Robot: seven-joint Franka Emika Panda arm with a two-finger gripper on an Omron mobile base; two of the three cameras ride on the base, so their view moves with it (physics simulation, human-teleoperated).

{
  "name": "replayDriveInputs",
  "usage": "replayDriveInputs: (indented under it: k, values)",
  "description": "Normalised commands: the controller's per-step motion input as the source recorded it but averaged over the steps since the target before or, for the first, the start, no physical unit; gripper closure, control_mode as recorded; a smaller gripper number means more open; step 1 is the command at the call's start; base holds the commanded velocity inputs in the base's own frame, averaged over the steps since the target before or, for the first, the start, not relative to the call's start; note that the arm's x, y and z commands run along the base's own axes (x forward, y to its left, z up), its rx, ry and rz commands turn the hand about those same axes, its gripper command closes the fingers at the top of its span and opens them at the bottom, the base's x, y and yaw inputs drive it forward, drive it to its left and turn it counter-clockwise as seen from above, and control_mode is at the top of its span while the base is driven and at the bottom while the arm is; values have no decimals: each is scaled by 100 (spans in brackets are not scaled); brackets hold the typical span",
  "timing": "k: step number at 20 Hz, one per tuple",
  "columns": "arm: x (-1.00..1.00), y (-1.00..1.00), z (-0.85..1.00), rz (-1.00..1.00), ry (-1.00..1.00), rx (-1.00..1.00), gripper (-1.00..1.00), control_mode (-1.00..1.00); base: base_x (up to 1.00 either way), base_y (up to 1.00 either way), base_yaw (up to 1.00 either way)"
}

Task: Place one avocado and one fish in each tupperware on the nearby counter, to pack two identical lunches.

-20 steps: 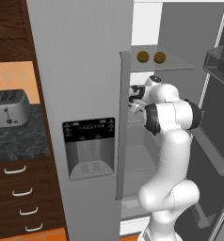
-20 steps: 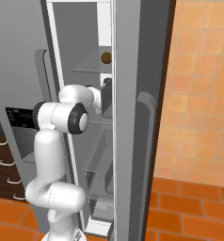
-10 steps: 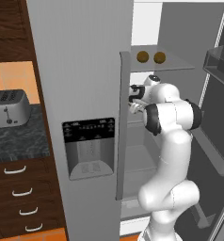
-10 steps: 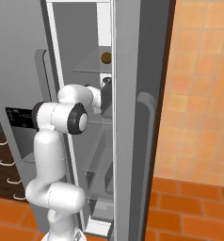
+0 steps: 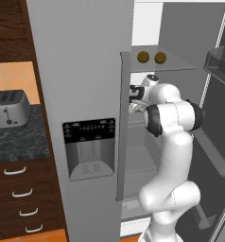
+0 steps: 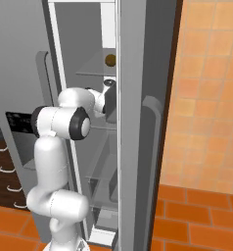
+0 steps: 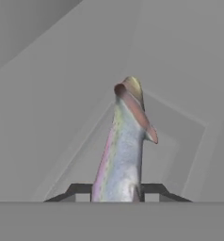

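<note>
Fish (image 7: 123, 150): clamped between closed fingers (image 7: 154, 189) inside fridge. Avocados (image 5: 143, 57) on upper shelf, unpacked. Judged: early; packing all remains.

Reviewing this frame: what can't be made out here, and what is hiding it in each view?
- Gripper: in the left base view the fridge door edge and the arm's wrist cover it.
- Fish: its lower end is cut off at the bottom of the hand view, so the grip itself can't be confirmed.
- Avocados: the right base view shows one; the door hides the rest of that shelf.
</note>
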Motion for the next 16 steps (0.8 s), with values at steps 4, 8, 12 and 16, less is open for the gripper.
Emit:
replayDriveInputs:
  k: [4, 8, 12, 16]
  values:
    - [-19, 0, -4, 0, -2, 0, 100, -100, 0, 0, 0]
    - [-86, 0, 0, 0, -20, 0, 100, -100, 0, 0, 0]
    - [-100, 0, 18, -6, -17, 0, 100, -100, 0, 0, 0]
    - [-100, 0, 57, -29, 5, 3, 100, -100, 0, 0, 0]
